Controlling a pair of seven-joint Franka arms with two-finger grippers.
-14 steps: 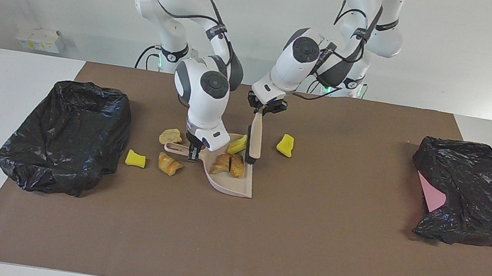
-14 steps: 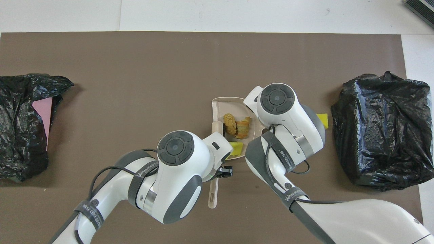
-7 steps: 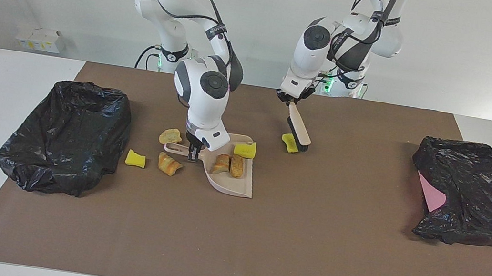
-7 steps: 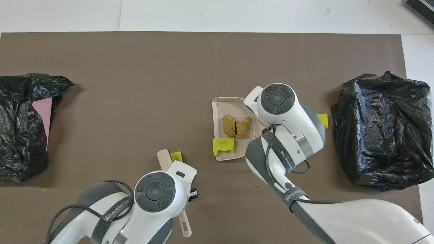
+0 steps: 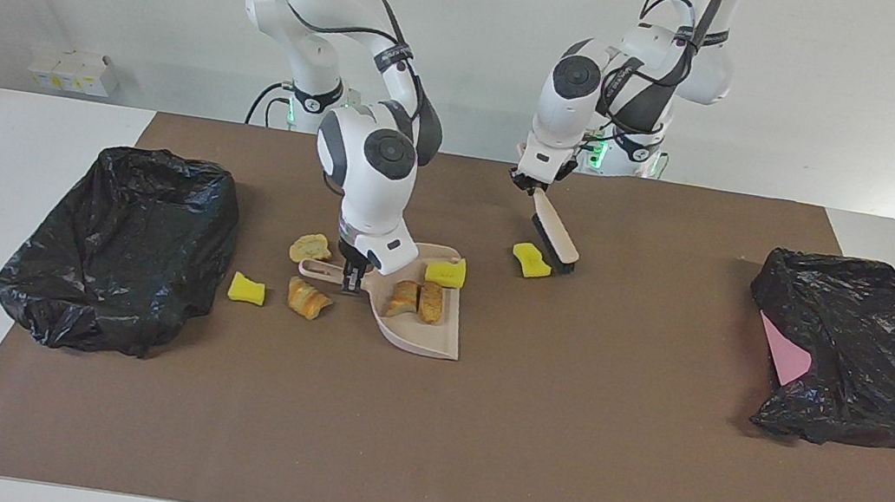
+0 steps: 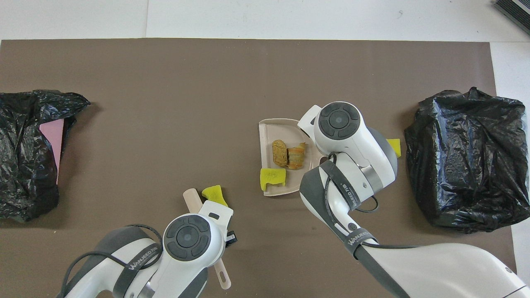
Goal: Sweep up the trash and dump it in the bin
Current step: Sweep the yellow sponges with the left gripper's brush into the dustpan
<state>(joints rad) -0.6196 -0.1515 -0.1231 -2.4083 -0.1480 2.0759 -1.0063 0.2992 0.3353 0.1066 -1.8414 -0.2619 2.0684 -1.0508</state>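
Observation:
My right gripper [image 5: 354,276] is shut on the handle of the beige dustpan [image 5: 425,337], which lies flat on the mat. In the pan are two bread-like trash pieces [image 5: 417,300] and a yellow chunk [image 5: 445,272] at its rim [image 6: 273,128]. My left gripper [image 5: 529,182] is shut on the brush [image 5: 554,240], tilted, its bristles down beside another yellow chunk [image 5: 531,260] [image 6: 214,194] toward the left arm's end. Beside the pan's handle lie two bread pieces [image 5: 310,247] [image 5: 308,299] and a yellow chunk [image 5: 247,288]. Both arms hide their own fingers from overhead.
A black bag-lined bin [image 5: 125,241] [image 6: 468,157] stands toward the right arm's end. A second black bag [image 5: 852,360] [image 6: 25,153], with pink showing inside, sits toward the left arm's end. A brown mat [image 5: 420,448] covers the table.
My left gripper carried the brush from the dustpan's mouth to the loose yellow chunk toward the left arm's end. The yellow chunk at the pan's rim tipped flat. The right gripper and dustpan stayed still.

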